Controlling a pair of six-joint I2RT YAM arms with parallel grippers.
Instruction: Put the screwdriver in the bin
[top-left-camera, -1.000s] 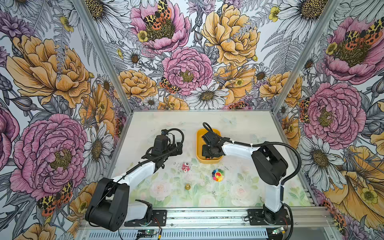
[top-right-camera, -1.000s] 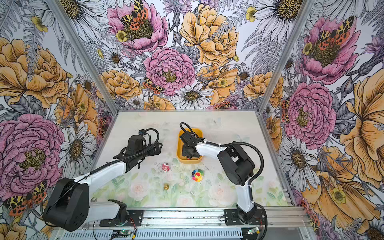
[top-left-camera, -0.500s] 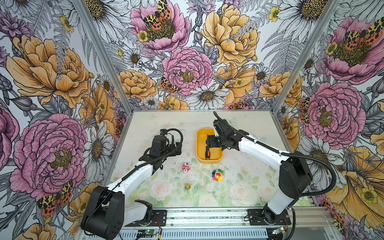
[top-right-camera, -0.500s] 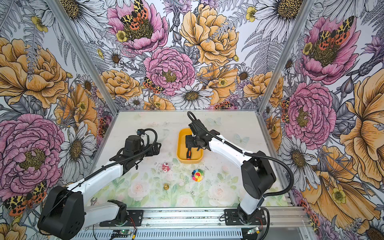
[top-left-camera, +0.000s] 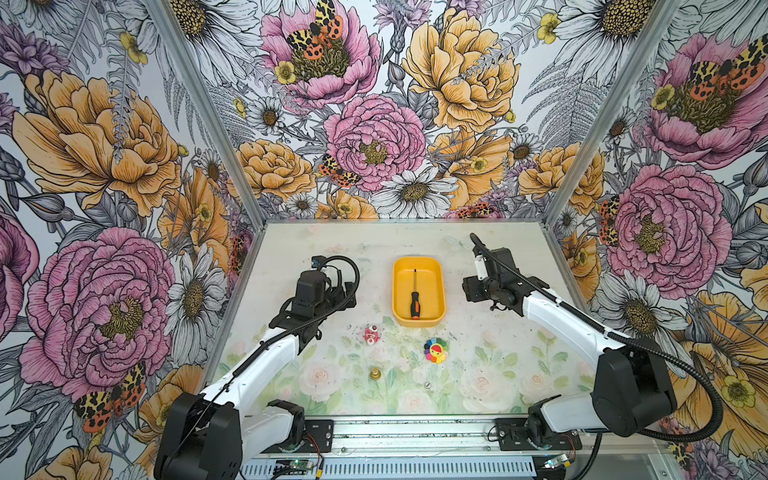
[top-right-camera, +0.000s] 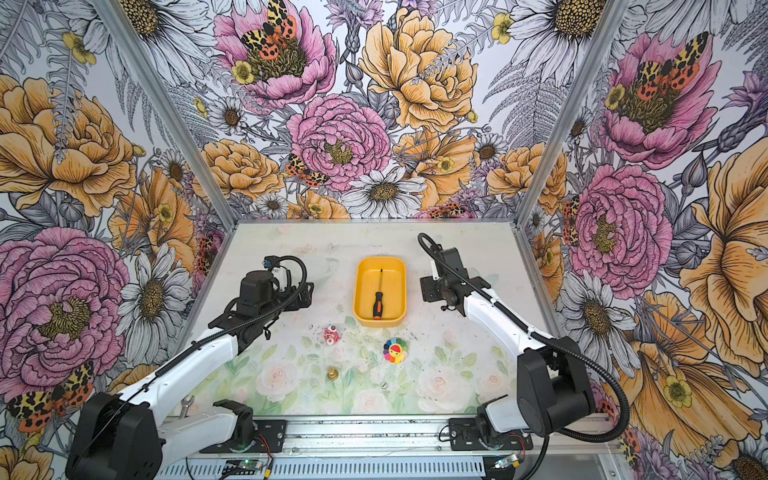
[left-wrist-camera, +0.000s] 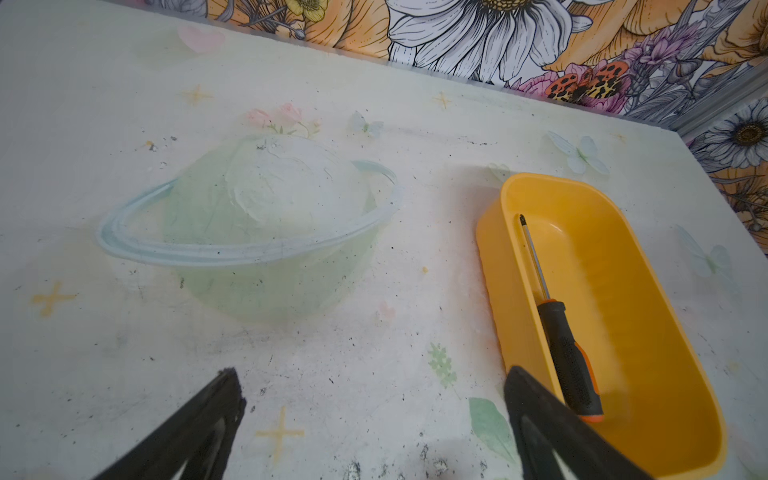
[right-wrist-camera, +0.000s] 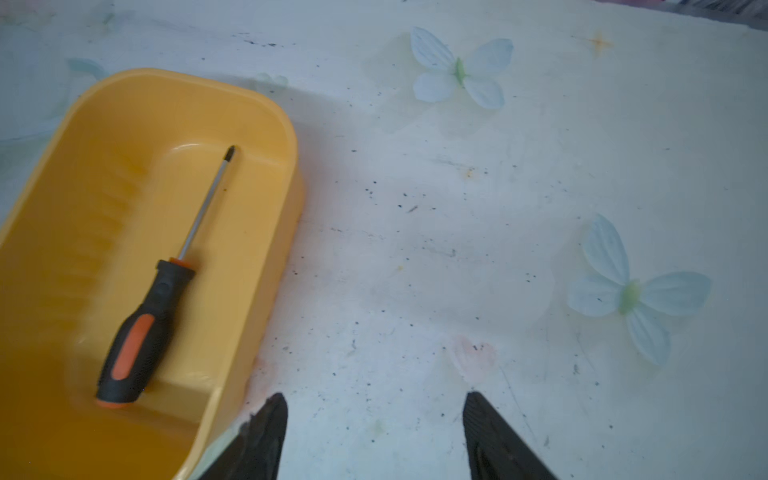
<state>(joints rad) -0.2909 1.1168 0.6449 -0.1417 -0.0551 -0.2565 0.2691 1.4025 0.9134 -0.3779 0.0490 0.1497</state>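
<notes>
Floral-walled cell, pale printed tabletop (top-left-camera: 478, 257): beyond a rainbow-petalled flower toy (top-left-camera: 435, 350), the slim black-and-orange-handled screwdriver (top-left-camera: 414, 297) lies flat inside the shallow yellow-orange plastic bin (top-left-camera: 430, 286), with left gripper (left-wrist-camera: 374, 386) and right gripper (right-wrist-camera: 374, 399) on either side, both spread open and empty; placing looks done, and next seems only a clear retreat.

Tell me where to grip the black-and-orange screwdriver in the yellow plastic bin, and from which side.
The screwdriver lies flat along the bin floor: come straight down and close across its thick black handle. The walls likely block a side reach; the thin shaft could slip.
</notes>
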